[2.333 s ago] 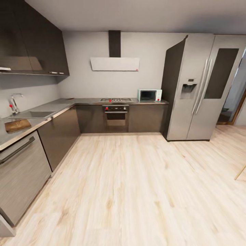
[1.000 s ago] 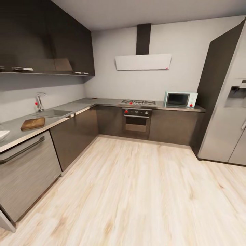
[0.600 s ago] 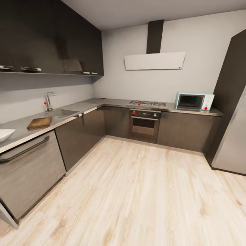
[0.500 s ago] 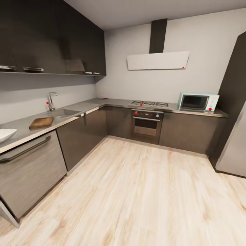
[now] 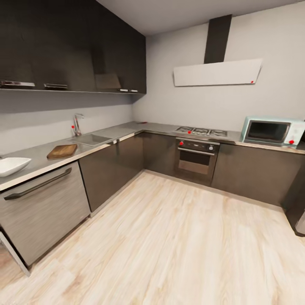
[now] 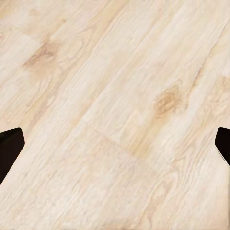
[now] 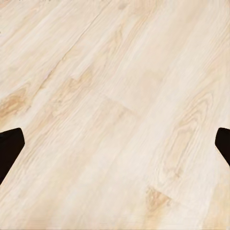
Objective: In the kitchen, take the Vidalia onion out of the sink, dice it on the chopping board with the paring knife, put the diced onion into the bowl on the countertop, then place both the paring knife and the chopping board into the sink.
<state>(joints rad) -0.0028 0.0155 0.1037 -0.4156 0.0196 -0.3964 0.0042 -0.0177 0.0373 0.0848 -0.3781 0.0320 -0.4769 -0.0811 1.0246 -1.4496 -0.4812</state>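
A home kitchen: an L-shaped grey countertop [image 5: 106, 137] over dark cabinets [image 5: 112, 169] carries a sink [image 5: 91, 139] with chrome tap [image 5: 77, 123], a hob [image 5: 201, 131] above an oven [image 5: 195, 159], a microwave [image 5: 272, 131], and what appears to be an extractor hood [image 5: 217, 73].

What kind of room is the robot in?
It looks like a home kitchen. A long grey countertop holds a sink with a chrome tap. Further round are a gas hob above an oven, and a small microwave. The floor is pale wood.
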